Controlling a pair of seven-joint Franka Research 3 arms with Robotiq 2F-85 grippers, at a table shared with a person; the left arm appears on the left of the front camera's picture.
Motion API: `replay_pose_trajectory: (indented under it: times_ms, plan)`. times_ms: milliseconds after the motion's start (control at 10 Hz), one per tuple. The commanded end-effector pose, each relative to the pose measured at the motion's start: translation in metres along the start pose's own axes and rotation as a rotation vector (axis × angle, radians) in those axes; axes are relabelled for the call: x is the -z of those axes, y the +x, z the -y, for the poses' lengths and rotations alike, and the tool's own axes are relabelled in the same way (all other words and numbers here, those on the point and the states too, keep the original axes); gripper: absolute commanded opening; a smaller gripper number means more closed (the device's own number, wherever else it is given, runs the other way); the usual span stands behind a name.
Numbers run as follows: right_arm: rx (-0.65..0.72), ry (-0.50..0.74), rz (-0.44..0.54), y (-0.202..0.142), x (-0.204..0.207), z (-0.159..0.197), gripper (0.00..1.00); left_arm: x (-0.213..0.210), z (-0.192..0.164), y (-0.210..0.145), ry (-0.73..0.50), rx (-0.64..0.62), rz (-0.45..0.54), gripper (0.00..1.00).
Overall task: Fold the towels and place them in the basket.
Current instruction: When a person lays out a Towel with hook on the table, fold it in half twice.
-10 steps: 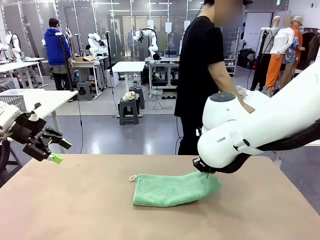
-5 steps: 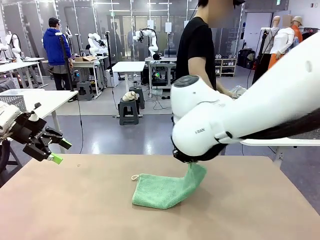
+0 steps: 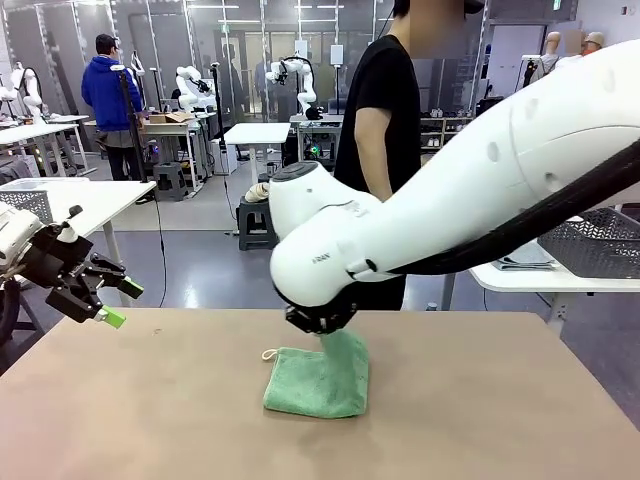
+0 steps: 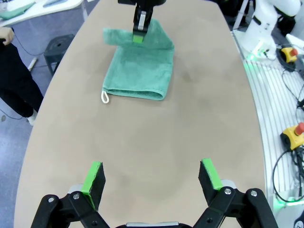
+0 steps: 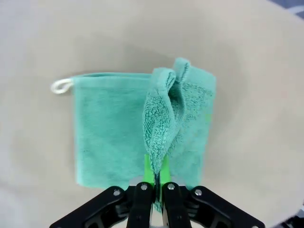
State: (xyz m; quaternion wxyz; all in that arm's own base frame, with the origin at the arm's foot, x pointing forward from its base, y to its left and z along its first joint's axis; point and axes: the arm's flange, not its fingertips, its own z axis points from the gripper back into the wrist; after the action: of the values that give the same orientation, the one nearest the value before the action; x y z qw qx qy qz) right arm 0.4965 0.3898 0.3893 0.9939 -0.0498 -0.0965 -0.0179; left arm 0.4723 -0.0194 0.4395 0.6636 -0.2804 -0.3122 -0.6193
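right hand (image 5: 155, 175), clamped on the green towel (image 5: 109, 123), should lay its edge flush (left hand (image 4: 151, 175) is spread apart).

Mint-green towel (image 3: 315, 380), a small white loop (image 3: 266, 354) at its corner, on a plain tan table (image 3: 150, 420). Above the towel, the right gripper (image 5: 155, 173) is black with bright green pads (image 5: 148, 171), on a glossy white arm (image 3: 450, 220). Left of the towel, the left gripper (image 4: 152, 175) has the same black and green. Beyond the towel, a person (image 3: 385, 110) wears black. To the towel's right is a dark grey basket (image 3: 590, 240) with a mesh pattern.
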Motion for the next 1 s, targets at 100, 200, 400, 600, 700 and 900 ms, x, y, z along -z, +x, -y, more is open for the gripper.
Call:
replay_pose_trajectory:
  times_ms: [100,200,400,600,700,900]
  plan:
    - [0.087,0.045,-0.031,0.003,-0.008,-0.025,0.00,-0.001,0.000,0.000,0.001,0.000,0.001,1.00]
    - [0.108,0.054,-0.025,0.004,-0.005,-0.029,0.00,-0.001,0.000,0.000,0.001,0.000,0.001,1.00]
    - [0.130,0.063,-0.028,0.006,0.007,-0.033,0.00,-0.001,0.000,0.000,0.001,0.000,0.001,1.00]
    - [0.132,0.071,-0.044,0.004,0.020,-0.038,0.00,-0.001,0.000,0.000,0.001,0.000,0.001,1.00]
    - [0.127,0.072,-0.048,0.003,0.027,-0.042,0.00,-0.001,0.000,0.000,0.001,0.000,0.001,1.00]
    - [0.122,0.070,-0.068,0.001,0.036,-0.048,0.00,-0.001,0.000,0.000,0.001,0.000,0.001,1.00]
